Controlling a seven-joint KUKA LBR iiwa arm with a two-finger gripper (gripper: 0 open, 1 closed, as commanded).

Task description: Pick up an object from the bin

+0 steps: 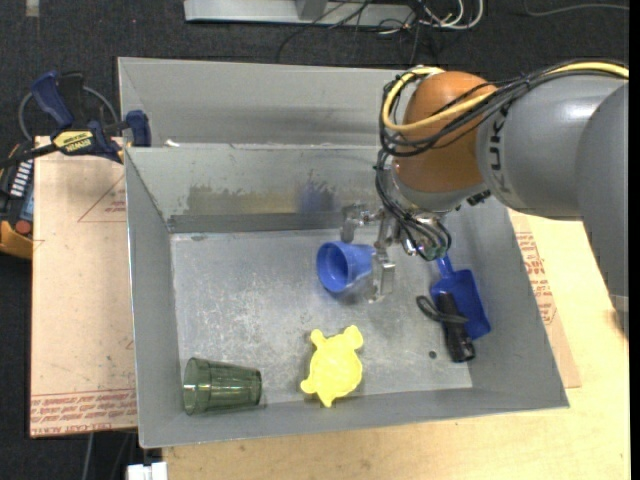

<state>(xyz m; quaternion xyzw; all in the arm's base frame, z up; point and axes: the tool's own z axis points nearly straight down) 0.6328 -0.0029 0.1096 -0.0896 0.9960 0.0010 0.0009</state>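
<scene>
Near the middle of the grey metal bin (150, 268) lies a small blue plastic cup (338, 266), tipped on its side with its wide mouth turned to the left and its narrow base pointing right. All other places are given from this cup.

Just to the right of the cup, at its base end, the gripper (368, 258) hangs low over the bin floor. Its jaws stand apart: one metal finger shows just above the cup's base and the other just to the lower right of it, so the base sits about between them. Whether either finger touches the cup cannot be told.

Above and to the right of the cup is the orange cover (445, 133) on the wrist, looped round with yellow and black cables (400, 103). Further right runs the grey arm (560, 148), which carries dark lettering, partly hidden by the cables; the letters "UK" can be read.

To the right of the cup, beyond the gripper, lies a blue hand tool with a black part (460, 303) along its lower left side. Below the cup, well apart from it, lies a flat yellow plastic toy figure (333, 366). Far to the lower left of the cup, a dark green translucent tumbler (222, 385) lies on its side near the bin's front wall, its mouth facing left.
</scene>
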